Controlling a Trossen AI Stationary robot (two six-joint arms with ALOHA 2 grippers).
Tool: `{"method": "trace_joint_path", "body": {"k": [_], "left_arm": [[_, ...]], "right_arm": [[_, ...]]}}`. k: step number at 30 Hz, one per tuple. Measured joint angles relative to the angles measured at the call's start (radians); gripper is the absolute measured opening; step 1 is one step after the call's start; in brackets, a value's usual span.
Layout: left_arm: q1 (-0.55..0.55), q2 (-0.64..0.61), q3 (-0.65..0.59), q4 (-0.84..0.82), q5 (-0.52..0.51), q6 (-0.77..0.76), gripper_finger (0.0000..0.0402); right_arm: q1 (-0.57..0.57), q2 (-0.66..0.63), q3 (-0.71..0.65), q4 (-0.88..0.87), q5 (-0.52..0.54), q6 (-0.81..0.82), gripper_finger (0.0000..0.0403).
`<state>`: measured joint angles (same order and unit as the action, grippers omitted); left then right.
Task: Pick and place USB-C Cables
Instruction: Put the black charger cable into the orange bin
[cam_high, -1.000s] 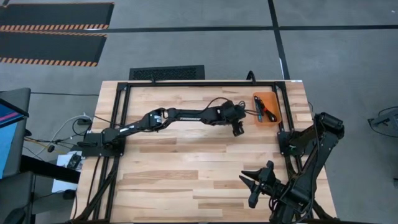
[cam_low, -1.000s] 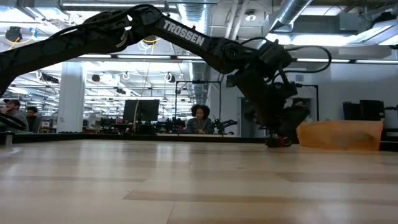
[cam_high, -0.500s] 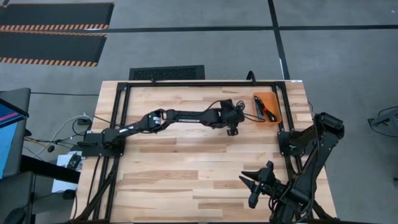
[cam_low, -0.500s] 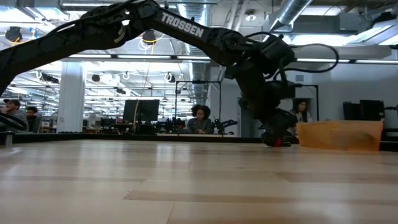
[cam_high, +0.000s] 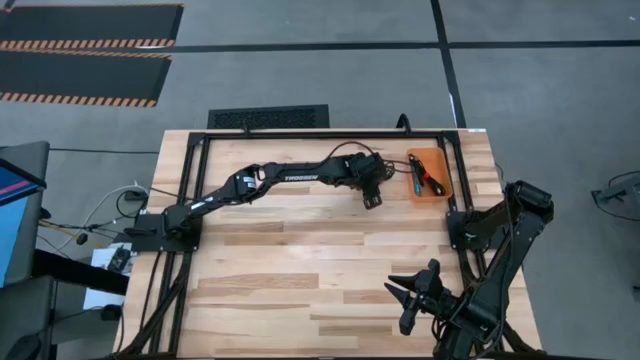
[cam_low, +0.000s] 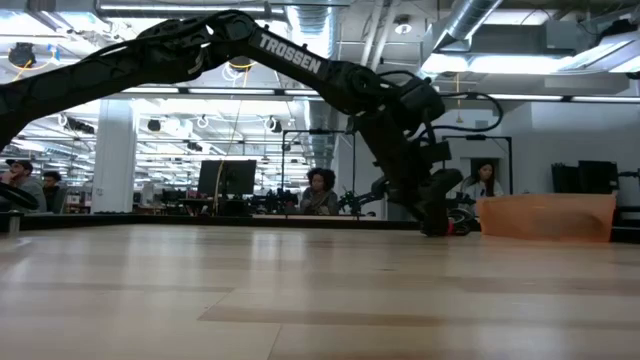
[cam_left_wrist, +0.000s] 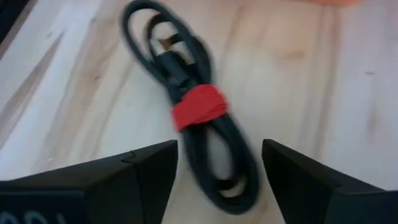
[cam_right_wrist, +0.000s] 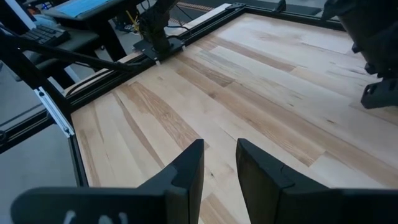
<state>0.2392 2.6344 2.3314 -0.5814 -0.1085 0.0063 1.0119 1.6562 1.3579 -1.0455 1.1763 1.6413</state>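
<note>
My left gripper (cam_left_wrist: 217, 171) hangs half open over the black coiled cable with a red band (cam_left_wrist: 198, 107) on the wooden table (cam_high: 300, 260). I'd centre on that band, then descend straight. My right gripper (cam_right_wrist: 217, 168), narrowly parted, waits at the near edge.

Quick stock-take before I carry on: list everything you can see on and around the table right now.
Black cable with red band: one, loose on the wood, in front of the left claw.
Orange tray: one, far right of the table; holds thin cables, teal and red visible, count unclear.
Wooden table: one, light planks, black frame.
Striped floor mats: black with orange edges, beyond the table.
People: several, seated in the room behind.
Left claw: open, low over the cable beside the tray.
Right claw: near right edge, idle, slightly parted.
</note>
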Motion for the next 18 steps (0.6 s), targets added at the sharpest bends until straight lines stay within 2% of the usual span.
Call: {"method": "trace_joint_path", "body": {"k": [5,9,14,18], "left_arm": [[0.021,0.001,-0.001,-0.003,0.003,-0.006,0.0246],[0.021,0.001,-0.001,-0.008,0.004,0.001,0.0240],[0.020,0.001,-0.001,-0.014,0.007,0.018,0.0199],[0.021,0.001,-0.001,-0.015,0.006,0.025,0.0138]], "right_arm": [[0.000,0.000,0.000,0.000,0.000,0.000,0.0118],[0.000,0.000,0.000,0.000,0.000,0.000,0.0118],[0.000,0.000,0.000,0.000,0.000,0.000,0.0118],[0.000,0.000,0.000,0.005,0.000,0.000,0.0118]]}}
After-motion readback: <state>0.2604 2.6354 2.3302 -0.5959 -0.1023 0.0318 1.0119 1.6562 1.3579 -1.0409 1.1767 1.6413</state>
